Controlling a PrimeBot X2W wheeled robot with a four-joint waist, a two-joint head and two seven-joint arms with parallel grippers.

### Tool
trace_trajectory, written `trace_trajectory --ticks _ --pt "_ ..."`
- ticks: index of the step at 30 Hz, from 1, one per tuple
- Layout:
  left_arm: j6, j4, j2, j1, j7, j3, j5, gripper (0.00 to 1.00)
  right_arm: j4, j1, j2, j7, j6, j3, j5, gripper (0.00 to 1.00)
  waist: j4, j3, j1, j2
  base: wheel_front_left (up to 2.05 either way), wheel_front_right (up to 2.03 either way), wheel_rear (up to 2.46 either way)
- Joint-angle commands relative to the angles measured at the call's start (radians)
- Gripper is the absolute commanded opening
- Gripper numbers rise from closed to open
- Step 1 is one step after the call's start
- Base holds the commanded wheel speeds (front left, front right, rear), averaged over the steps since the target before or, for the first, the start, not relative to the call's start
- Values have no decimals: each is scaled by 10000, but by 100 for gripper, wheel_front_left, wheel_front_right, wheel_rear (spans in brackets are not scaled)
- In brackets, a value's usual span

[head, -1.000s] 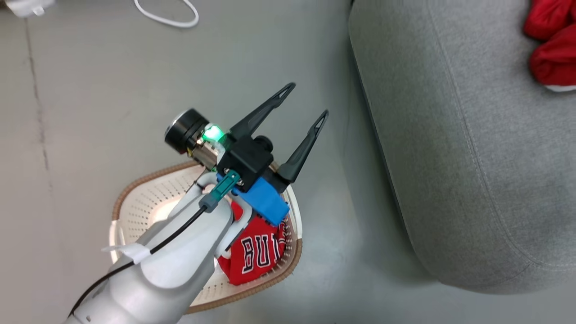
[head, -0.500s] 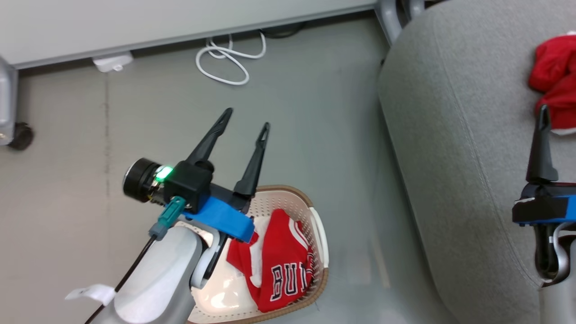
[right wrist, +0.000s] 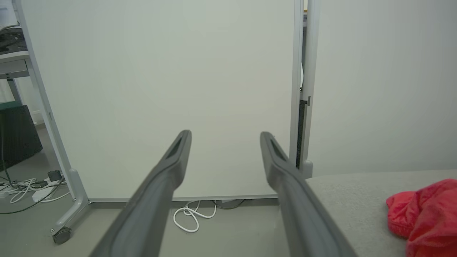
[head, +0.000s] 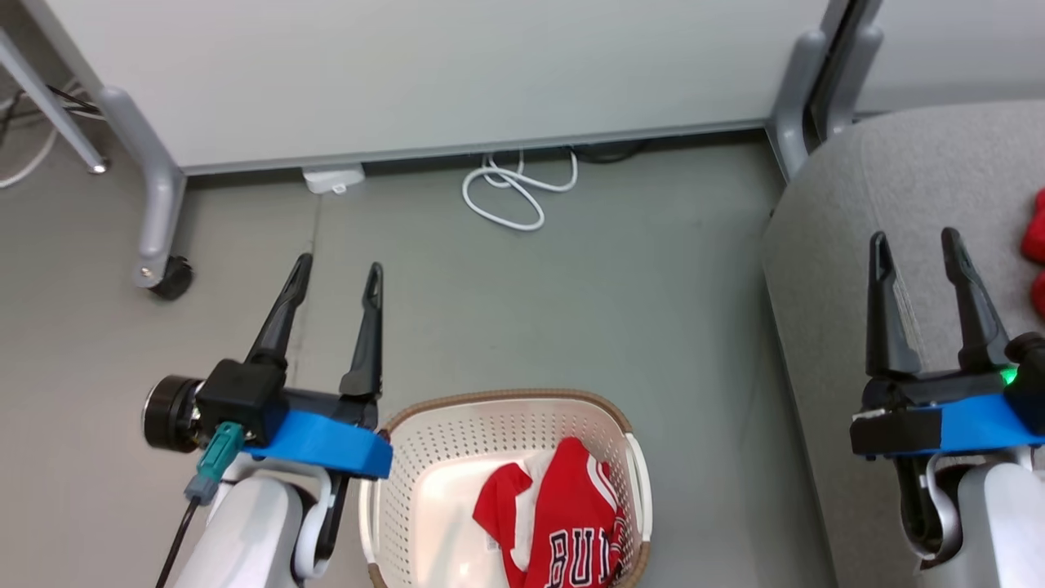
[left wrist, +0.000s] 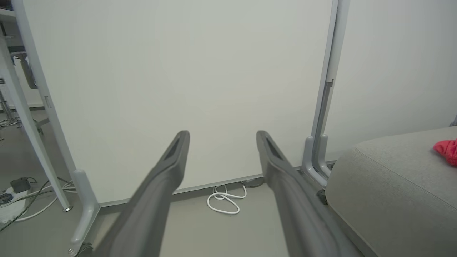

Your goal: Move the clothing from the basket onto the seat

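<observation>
The jersey lies crumpled in the basket, which stands on the floor. The other red garment sits on the seat at right. The left claw hangs wide and empty left of the basket. The right claw, equally wide and empty, hovers over the seat's left edge.

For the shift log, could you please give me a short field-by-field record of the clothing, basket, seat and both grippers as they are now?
basket: on the floor, left of the seat
jersey: red, lettered, crumpled inside the basket
second garment: red, lying on the seat
seat: grey, upholstered
left gripper: fingers open, empty, beside the basket
right gripper: fingers open, empty, over the seat
status: jersey not yet moved
</observation>
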Motion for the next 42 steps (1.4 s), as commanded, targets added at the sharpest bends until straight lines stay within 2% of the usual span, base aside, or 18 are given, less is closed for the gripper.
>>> trace_trajectory --ticks 1,8,15,27,42 --pt "-57 -84 -66 299 -43 284 138 100 -76 297 74 -6 3 53 -25 100 288 -342 2 -1 0 0 0" --pt "-216 -341 -289 1065 -43 1386 485 100 -286 805 279 -6 3 241 -135 100 462 -735 2 -1 0 0 0" --pt "-435 -626 -538 1802 -43 2058 865 100 -497 1432 384 -6 3 470 -166 100 402 -1051 2 -1 0 0 0" --pt "-689 -775 -900 2466 -44 2582 1265 100 -567 2153 420 -6 3 637 -200 100 269 -1397 2 -1 0 0 0" --pt "-885 -812 -1151 2608 -44 2926 1538 100 -479 2248 420 -5 3 701 -82 100 202 -1470 2 -1 0 0 0"
